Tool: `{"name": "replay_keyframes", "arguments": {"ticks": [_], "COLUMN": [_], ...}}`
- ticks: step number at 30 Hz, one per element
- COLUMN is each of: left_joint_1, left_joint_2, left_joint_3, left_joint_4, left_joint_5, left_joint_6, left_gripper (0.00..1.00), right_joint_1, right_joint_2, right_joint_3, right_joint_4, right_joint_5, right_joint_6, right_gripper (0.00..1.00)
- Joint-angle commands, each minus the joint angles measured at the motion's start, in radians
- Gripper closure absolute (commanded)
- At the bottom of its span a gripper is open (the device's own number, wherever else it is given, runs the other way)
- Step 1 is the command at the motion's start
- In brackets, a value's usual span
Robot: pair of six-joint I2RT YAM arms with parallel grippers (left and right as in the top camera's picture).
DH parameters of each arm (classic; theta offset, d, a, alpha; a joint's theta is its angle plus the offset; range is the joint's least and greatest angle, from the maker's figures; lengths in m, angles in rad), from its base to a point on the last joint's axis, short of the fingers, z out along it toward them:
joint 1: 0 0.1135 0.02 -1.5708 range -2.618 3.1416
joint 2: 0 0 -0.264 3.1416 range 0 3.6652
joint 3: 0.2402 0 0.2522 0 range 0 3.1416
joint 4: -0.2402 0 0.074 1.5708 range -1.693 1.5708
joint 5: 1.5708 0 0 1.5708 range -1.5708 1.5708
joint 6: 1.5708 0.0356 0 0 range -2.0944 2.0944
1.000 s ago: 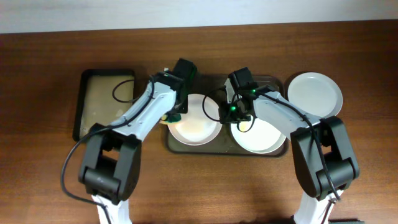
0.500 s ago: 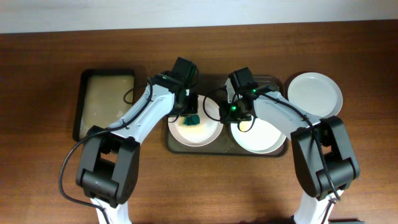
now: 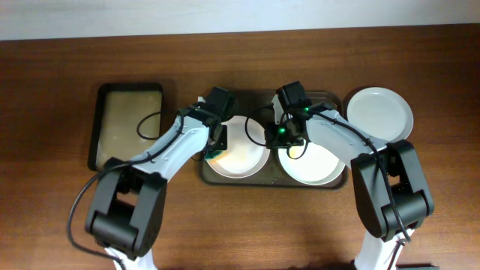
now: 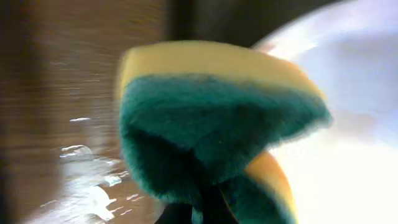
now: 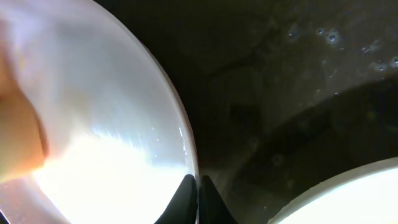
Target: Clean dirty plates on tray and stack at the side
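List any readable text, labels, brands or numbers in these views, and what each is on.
None can be read.
No print shows on the plates, the tray, the sponge or the smaller black tray.
The arms show no legible marking, only a green light on the right one.
Both wrist views are blurred close-ups without lettering.

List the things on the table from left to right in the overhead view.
small black tray, left plate on the dark tray, right plate on it, lone plate on the table.
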Motion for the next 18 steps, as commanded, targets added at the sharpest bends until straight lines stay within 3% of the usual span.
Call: {"name": "replay_keyframes", "arguments": {"ticks": [1, 5, 9, 18], "left_joint_1": [0.013, 0.013, 0.034, 0.229], "left_joint_2": [-0.171, -0.308, -0.388, -0.409], "left_joint_3": [0.048, 0.048, 0.048, 0.047], "left_joint_4": [-0.016, -0.019, -0.039, -0.106], "left_joint_5": [-0.182, -0.174, -0.113, -0.058], "left_joint_6": [-0.030, -0.115, -0.125, -0.124], "left_gripper": [1.00, 1.00, 1.00, 1.00], "right_joint_1": [-0.006, -0.006, -0.005, 0.168], "right_joint_2": [0.004, -0.057, -0.173, -0.393], "right_joint_3": [-0.009, 0.000, 0.022, 0.111], "right_joint_4": [-0.015, -0.018, -0.027, -0.085], "right_joint_5": [0.037, 0.036, 0.065, 0.710], "right_joint_6": [0.005, 0.001, -0.059, -0.238], "right_gripper": [0.96, 0.96, 0.96, 0.96]}}
